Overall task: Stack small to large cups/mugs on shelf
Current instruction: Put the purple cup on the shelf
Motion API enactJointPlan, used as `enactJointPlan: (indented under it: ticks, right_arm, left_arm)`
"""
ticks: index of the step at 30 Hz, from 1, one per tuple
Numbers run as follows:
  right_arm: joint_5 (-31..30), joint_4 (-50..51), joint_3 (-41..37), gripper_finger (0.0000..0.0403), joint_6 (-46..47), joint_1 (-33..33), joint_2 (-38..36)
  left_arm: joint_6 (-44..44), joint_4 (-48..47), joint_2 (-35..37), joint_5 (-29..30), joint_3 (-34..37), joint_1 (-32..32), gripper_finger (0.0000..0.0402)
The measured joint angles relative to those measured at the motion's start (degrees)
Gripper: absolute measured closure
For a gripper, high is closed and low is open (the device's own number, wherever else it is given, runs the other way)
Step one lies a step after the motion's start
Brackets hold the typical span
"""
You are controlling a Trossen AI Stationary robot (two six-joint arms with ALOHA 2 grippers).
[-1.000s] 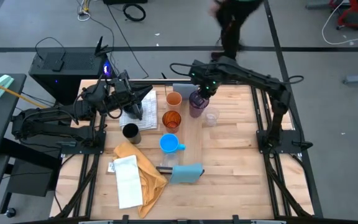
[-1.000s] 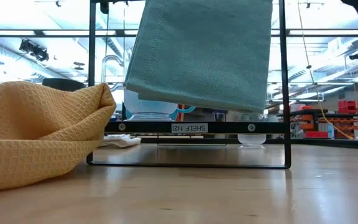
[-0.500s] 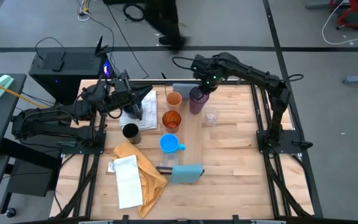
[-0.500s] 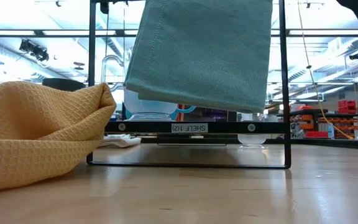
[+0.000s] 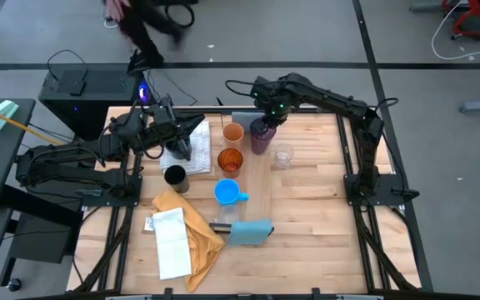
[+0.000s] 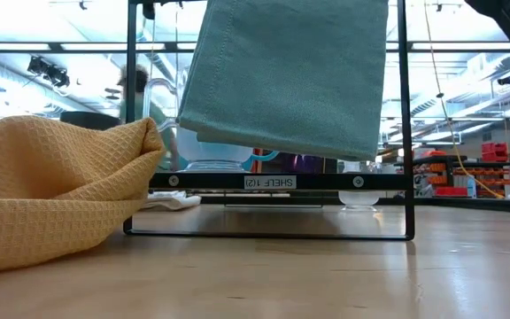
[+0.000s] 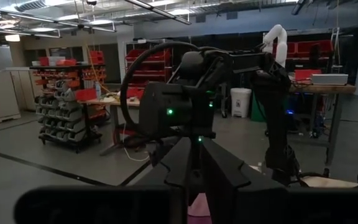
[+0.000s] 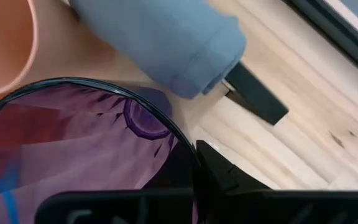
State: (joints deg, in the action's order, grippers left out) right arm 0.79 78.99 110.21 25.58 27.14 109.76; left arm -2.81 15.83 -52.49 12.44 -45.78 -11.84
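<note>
The shelf (image 5: 259,208) is a narrow pale plank running from the table's far side to its near side. An orange cup (image 5: 233,132), an amber cup (image 5: 230,161) and a blue mug (image 5: 227,193) stand along its left edge. A black cup (image 5: 175,176) stands farther left and a clear glass (image 5: 283,156) to the right. My right gripper (image 5: 265,123) hangs over the plank's far end, shut on the purple cup (image 5: 261,138). My left gripper (image 5: 178,137) hovers level over white paper at the left, slightly open and empty. My right gripper holds the purple cup by its rim (image 8: 188,146), on the side away from the orange cup. It comes from above, pointing down. One finger (image 8: 219,174) is outside the wall; the other seems to be inside. The cup hangs upright. Whether its base touches the plank I cannot tell.
A folded grey-blue cloth (image 8: 160,43) lies at the plank's far end, close behind the purple cup, and a folded light blue cloth (image 5: 251,232) at the near end. A yellow cloth (image 5: 192,227) and a white cloth (image 5: 172,243) lie near left. A person (image 5: 144,25) walks beyond the far edge.
My right gripper has sunk a little with the purple cup and drifted slightly toward the table's left edge. The cup stays upright. A person has crossed behind the table from right to left.
</note>
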Motion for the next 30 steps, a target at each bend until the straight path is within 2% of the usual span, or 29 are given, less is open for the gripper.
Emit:
enactJointPlan:
  ticks: [11, 20, 30]
  right_arm:
    - [-0.5, -1.0, 0.0, 0.0396, -0.9, 0.0, 0.0]
    - [-0.1, -2.2, 0.0, 0.0368, -2.5, 0.0, 0.0]
    - [0.4, -2.4, 0.0, 0.0373, -3.7, 0.0, 0.0]
  left_arm:
    - [0.0, 0.0, 0.0, 0.0, 0.0, 0.0, 0.0360]
    - [0.0, 0.0, 0.0, 0.0, 0.0, 0.0, 0.0357]
    - [-0.9, 0.0, 0.0, 0.0, 0.0, 0.0, 0.0362]
